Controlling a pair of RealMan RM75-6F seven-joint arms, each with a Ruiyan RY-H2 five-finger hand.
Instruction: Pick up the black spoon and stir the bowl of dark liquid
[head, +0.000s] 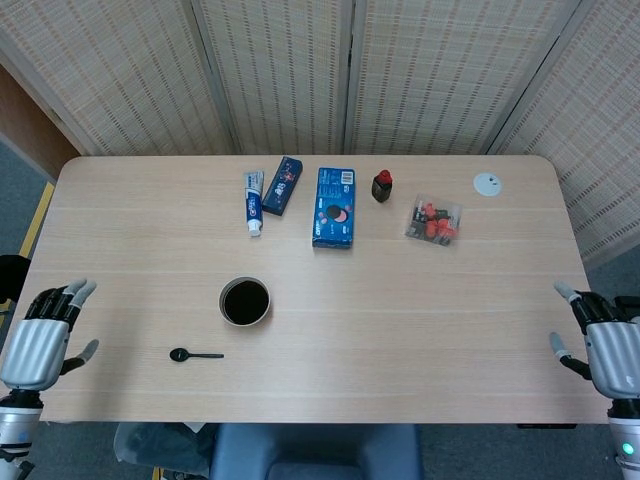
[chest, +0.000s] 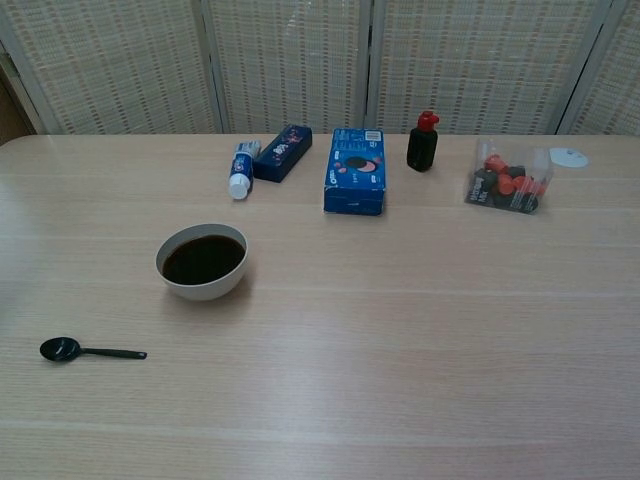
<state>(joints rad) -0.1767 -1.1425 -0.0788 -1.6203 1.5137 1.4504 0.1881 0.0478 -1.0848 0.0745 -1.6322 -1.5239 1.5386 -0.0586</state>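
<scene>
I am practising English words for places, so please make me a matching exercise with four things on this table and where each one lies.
Things:
1. black spoon
2. bowl
3. blue box
4. white disc

Places:
a. far right corner of the table
b. near edge, left of centre
c. middle of the far row
d. just behind the spoon

Pairs: 1-b, 2-d, 3-c, 4-a

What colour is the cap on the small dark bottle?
Red. The bottle and its cap show best in the chest view.
</scene>
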